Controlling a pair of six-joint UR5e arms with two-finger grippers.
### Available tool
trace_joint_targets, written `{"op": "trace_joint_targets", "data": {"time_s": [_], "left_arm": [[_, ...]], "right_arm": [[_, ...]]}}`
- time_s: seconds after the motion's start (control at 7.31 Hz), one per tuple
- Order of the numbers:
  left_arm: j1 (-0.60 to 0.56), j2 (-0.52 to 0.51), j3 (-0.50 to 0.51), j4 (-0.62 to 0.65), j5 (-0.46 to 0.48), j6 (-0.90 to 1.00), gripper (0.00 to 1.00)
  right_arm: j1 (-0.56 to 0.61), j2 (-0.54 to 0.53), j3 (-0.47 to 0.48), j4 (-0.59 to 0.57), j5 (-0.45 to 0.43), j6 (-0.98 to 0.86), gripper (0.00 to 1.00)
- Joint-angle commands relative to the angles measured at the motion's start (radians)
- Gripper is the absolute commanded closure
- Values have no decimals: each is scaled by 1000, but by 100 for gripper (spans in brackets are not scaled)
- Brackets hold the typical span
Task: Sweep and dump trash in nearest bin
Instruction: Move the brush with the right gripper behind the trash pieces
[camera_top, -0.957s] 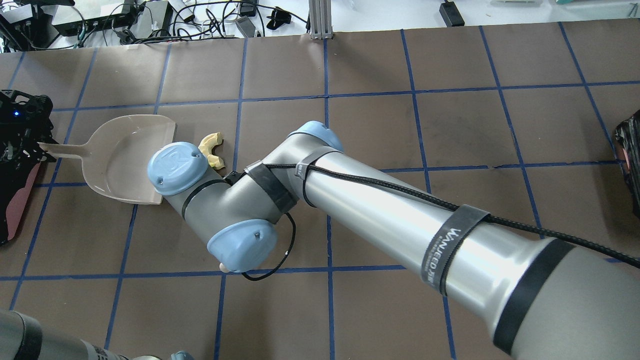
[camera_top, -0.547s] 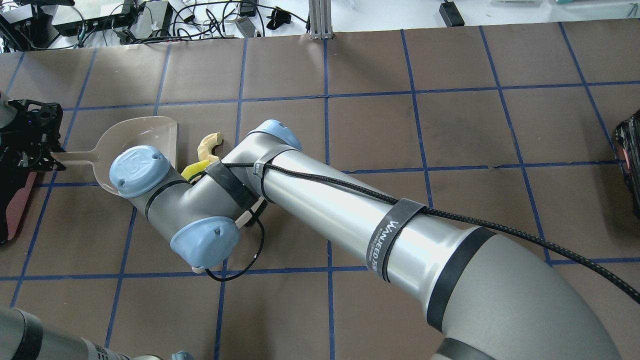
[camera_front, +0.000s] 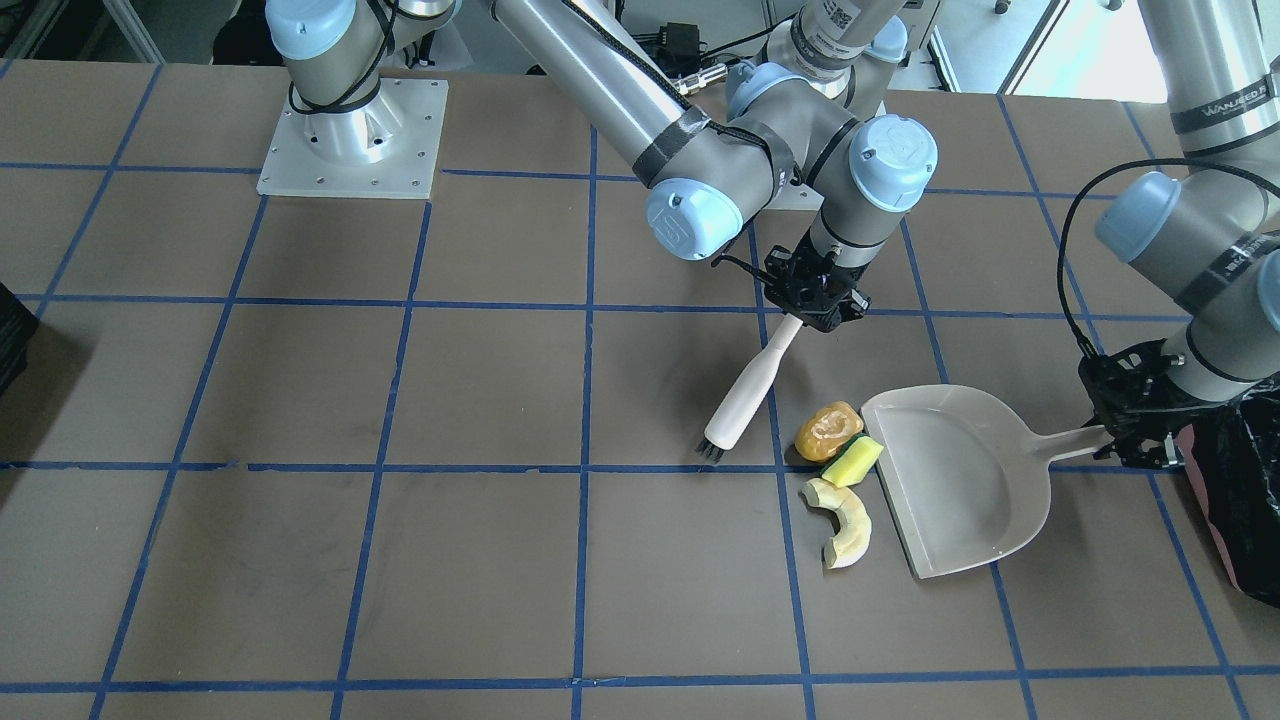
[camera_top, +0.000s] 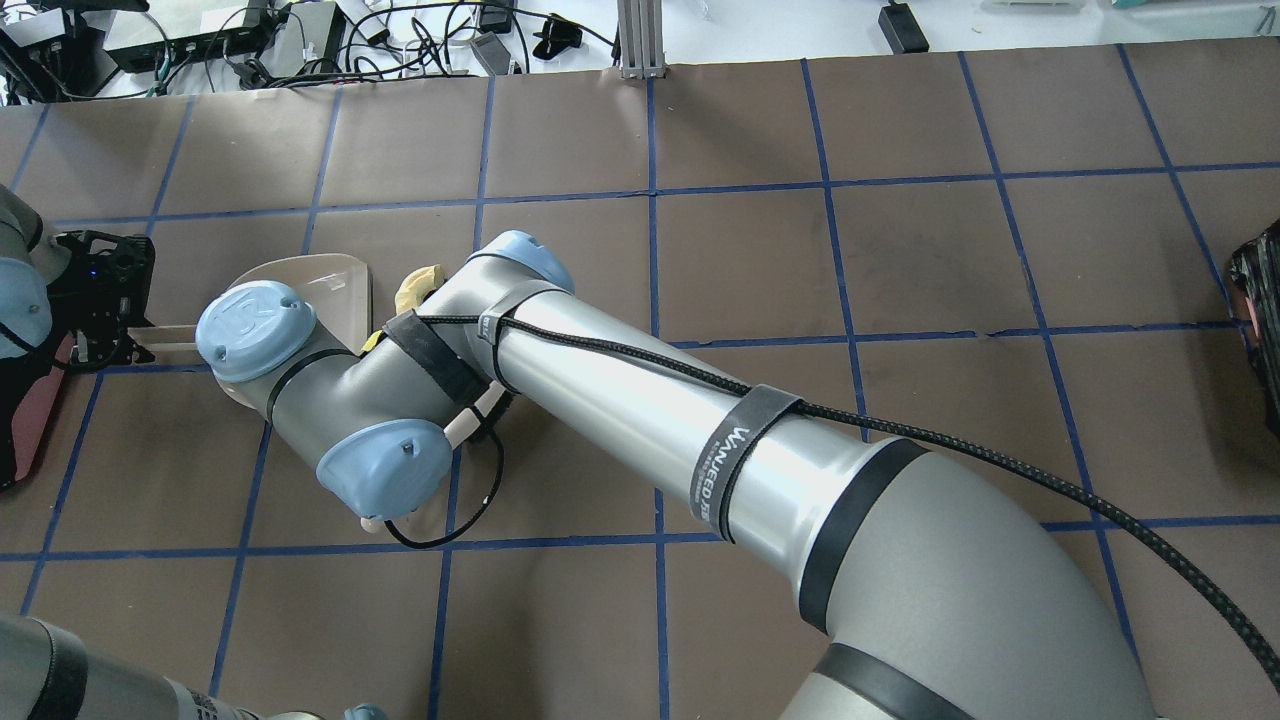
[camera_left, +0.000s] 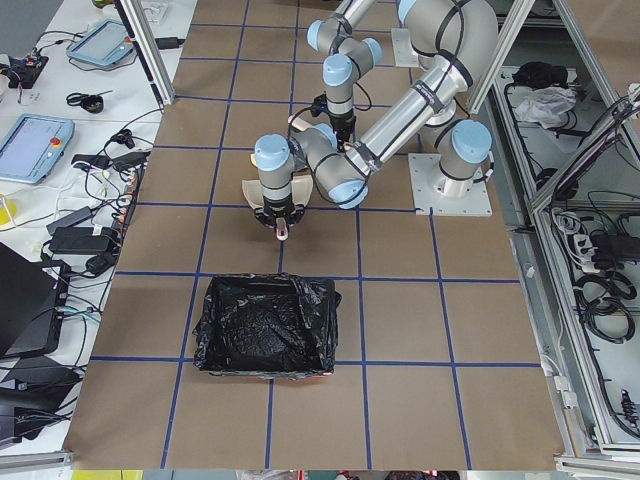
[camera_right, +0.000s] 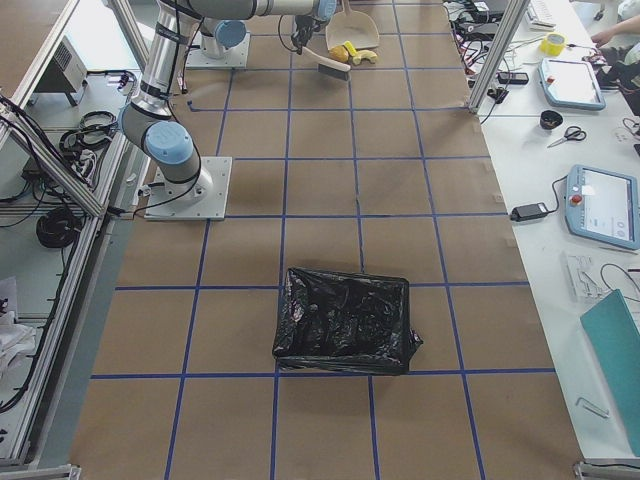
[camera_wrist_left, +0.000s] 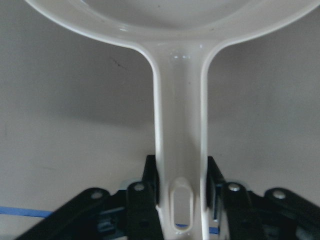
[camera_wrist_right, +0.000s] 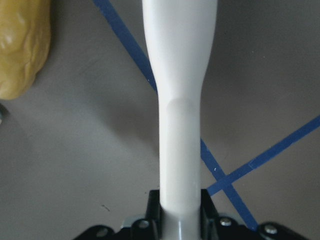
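A brown desk (camera_front: 300, 400) gridded in blue tape. The right hand (camera_front: 803, 312) pinches a brush (camera_front: 745, 390); the left hand (camera_front: 1118, 432) pinches the handle of a dustpan (camera_front: 975, 490). The trash (camera_front: 853, 462) lies between the bristles and the pan's open lip. The bin (camera_front: 1240, 480) sits just beside the left hand.

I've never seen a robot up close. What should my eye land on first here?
Two big arms doing housework: the right gripper holds a white brush, the left gripper a white dustpan. Between them lie three scraps: an orange lump, a yellow-green block and a squash slice. A black-lined bin stands near the left gripper.
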Motion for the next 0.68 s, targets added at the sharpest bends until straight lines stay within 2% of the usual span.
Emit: {"op": "trace_joint_targets", "data": {"time_s": [0.0,0.55], "left_arm": [[-26,8,-8,7,2,22,100],[-33,-6,-5,33,-1,67,100]], "right_arm": [[0,20,-25,-1,0,-15,100],[-9,75,-103,-1,1,-101,100]]}}
